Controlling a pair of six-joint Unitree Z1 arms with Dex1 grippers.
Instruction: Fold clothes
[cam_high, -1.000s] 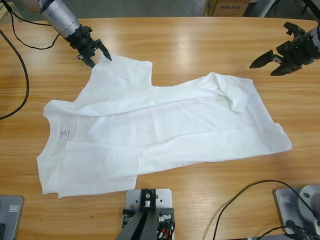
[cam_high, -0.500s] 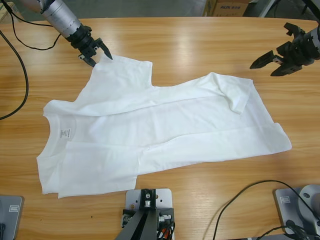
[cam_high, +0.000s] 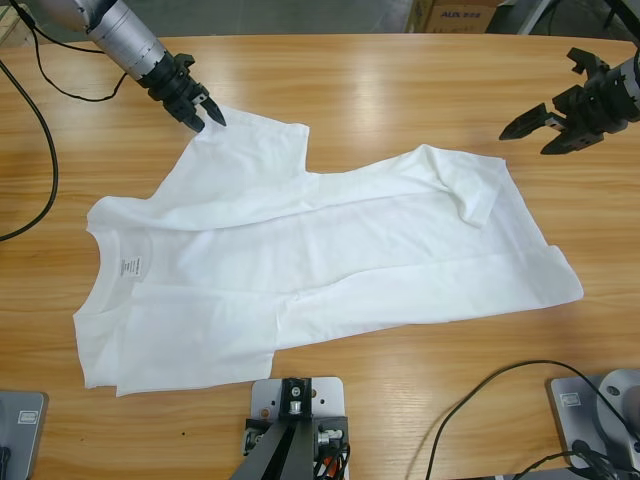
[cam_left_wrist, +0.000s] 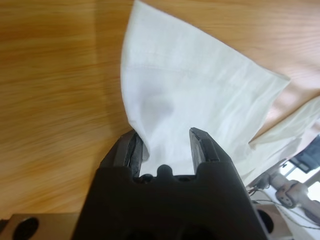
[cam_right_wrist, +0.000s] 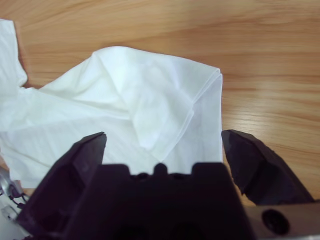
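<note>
My left hand (cam_high: 207, 116) pinches a sleeve corner of the shirt (cam_high: 330, 260) lying spread on the table (cam_high: 400, 80). My right hand (cam_high: 545, 125) hangs wide open, empty, off the shirt's far side.

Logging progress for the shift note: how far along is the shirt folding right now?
Early stage. Done: little; the white T-shirt lies spread on the table, only loosely doubled over and rumpled, with no neat fold. In hand: the left gripper has a sleeve corner between its jaws. The right gripper hangs open, off the cloth, near the hem. Left: essentially all the folding.
</note>
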